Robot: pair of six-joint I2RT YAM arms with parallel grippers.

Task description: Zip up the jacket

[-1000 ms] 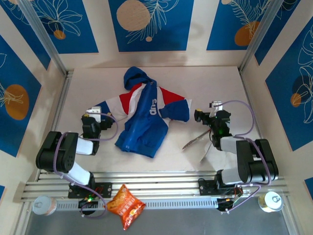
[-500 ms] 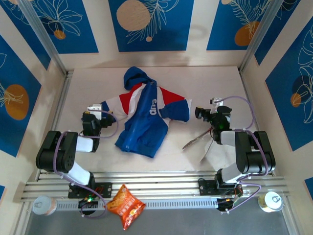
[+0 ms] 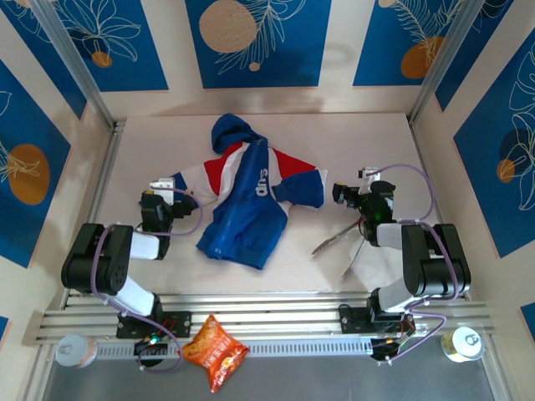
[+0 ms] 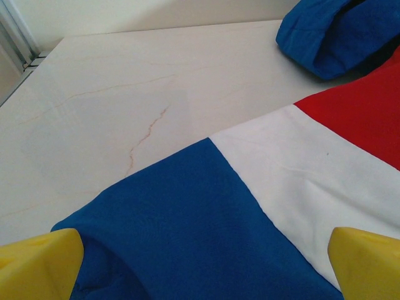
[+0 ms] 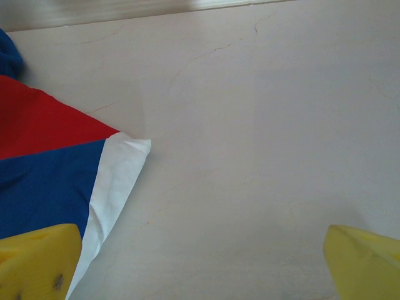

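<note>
Seen from the top camera, the small hooded fabric jacket (image 3: 251,200), royal blue with red and white bands, lies rumpled in the middle of the pale, faintly veined table (image 3: 368,142). Its hood points toward the far wall and its sleeves spread to either side. The left gripper (image 3: 163,188) sits at one sleeve's cuff, and the right gripper (image 3: 341,194) is just beside the other. A crinkled orange snack bag (image 3: 215,351) lies by the near rail. In the left wrist view, the left gripper (image 4: 203,275) stands wide open, its yellow fingertips (image 4: 37,265) apart over the jacket's (image 4: 250,206) blue-and-white sleeve. In the right wrist view, the right gripper (image 5: 200,262) is likewise spread wide, one fingertip (image 5: 37,259) over the jacket's (image 5: 44,175) sleeve edge, the other over bare table (image 5: 269,125).
</note>
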